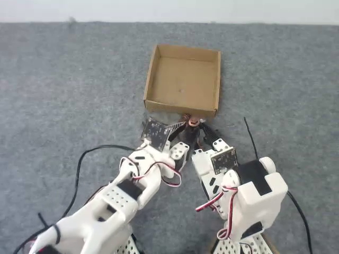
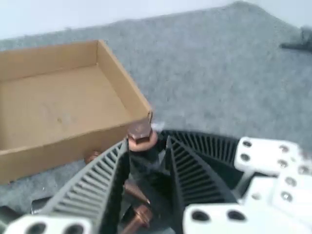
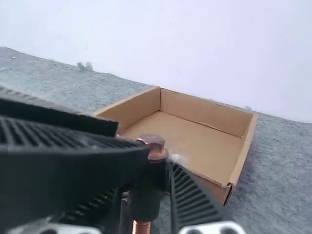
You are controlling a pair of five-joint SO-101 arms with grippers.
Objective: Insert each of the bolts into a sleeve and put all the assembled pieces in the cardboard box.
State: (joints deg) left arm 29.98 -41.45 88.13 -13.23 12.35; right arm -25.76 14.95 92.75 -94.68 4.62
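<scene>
**Bolt in sleeve, held at box front**

Bolt (image 2: pixel 141 132) stands upright in black sleeve (image 2: pixel 147 157), head on top, just beside the front wall of the box (image 1: pixel 180 107). Left gripper (image 2: pixel 146 146) and right gripper (image 3: pixel 157 170) both have jaws narrow, pinching the sleeve. Loose bolts (image 2: pixel 138 204) lie under the jaws on grey mat (image 1: pixel 63 95).

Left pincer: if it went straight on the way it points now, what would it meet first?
Likely the near wall of the cardboard box, just past the bolt held at the left pincer tip. Depth is hard to judge, but nothing else shows between.
</scene>
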